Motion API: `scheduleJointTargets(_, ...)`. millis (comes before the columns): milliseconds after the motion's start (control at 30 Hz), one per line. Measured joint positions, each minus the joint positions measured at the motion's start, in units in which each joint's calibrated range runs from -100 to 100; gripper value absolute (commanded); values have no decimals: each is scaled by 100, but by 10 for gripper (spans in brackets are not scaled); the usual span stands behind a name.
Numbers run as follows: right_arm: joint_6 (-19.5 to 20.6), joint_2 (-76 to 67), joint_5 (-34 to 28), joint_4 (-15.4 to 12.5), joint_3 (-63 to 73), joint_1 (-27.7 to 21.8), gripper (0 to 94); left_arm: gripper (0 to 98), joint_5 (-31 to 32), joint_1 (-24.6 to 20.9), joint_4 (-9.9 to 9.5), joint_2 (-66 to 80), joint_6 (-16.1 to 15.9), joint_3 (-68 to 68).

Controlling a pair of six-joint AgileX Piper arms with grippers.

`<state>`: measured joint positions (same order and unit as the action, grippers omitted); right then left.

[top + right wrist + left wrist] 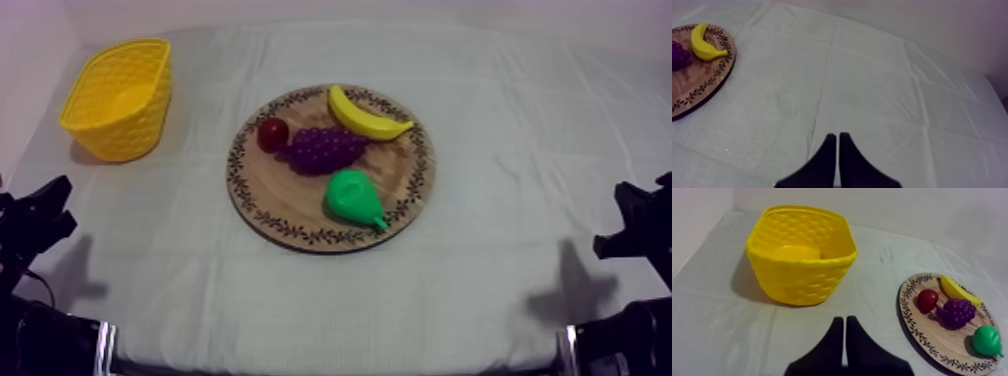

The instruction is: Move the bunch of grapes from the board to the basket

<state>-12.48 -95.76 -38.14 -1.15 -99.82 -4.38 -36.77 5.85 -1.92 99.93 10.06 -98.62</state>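
Note:
A purple bunch of grapes point(325, 149) point(957, 312) point(679, 55) lies in the middle of the round wooden board point(290, 210) point(932, 343) point(699, 82). The yellow basket point(120, 98) point(801, 255) stands empty at the table's far left. My left gripper point(40, 215) point(844, 323) hovers above the table at the left edge, fingers together, short of the basket and holding nothing. My right gripper point(635, 225) point(837, 137) hovers above the table at the right edge, shut as a narrow wedge over bare cloth, well away from the board.
On the board, a banana point(367, 114) point(959, 290) point(704, 44) lies behind the grapes, a small red fruit point(273, 134) point(927, 300) sits to their left and a green pear point(355, 198) point(987, 340) lies in front. Grey-white cloth surrounds the board.

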Motion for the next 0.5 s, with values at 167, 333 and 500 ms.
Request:
scheduleJointTargets(167, 0, 0, 0, 0, 0, 0, 3, 1, 11, -17, -5, 7, 16, 0)
scheduleJointTargets(333, 0, 0, 0, 0, 0, 0, 3, 1, 11, -17, -5, 7, 16, 0)
scheduleJointTargets(500, 0, 0, 0, 0, 0, 0, 3, 1, 11, -17, -5, 7, 16, 0)
